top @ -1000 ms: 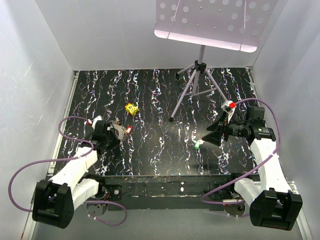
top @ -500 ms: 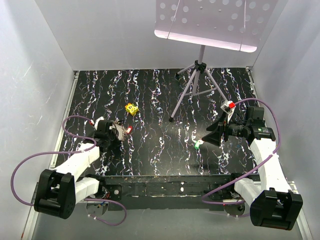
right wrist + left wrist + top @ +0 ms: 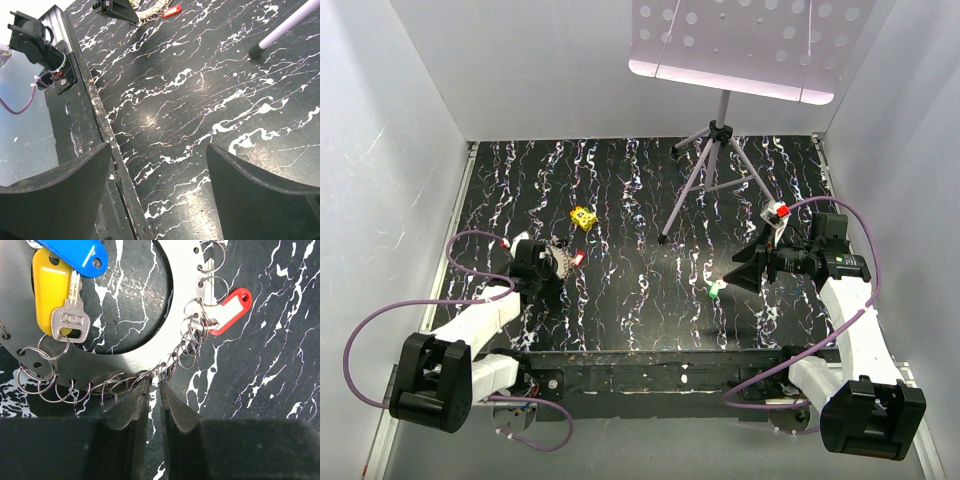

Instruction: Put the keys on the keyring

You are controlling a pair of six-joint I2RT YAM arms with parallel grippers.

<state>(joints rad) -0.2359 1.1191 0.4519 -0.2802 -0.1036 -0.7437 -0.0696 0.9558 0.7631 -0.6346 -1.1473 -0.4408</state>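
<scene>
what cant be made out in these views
- Left wrist: the blue plastic key tag is cut off by the top edge; any key on it is out of frame.
- Left wrist: the left gripper covers the contact spot, so whether it grips the flat silvery keyring plate is unclear.
- Top view: the green-headed key is too small to show its hole.

White-walled booth around a black marbled counter

The counter is glossy black with white veins, and the right wrist view shows soft glare on it. Plain pale walls rise at its left, back and right, evenly lit with no hard shadows. A grey tripod stand stands on the far right part of the counter. Its pole carries a tilted white perforated panel with a pinkish lower edge. A scuffed dark rail runs along the near edge.
</scene>
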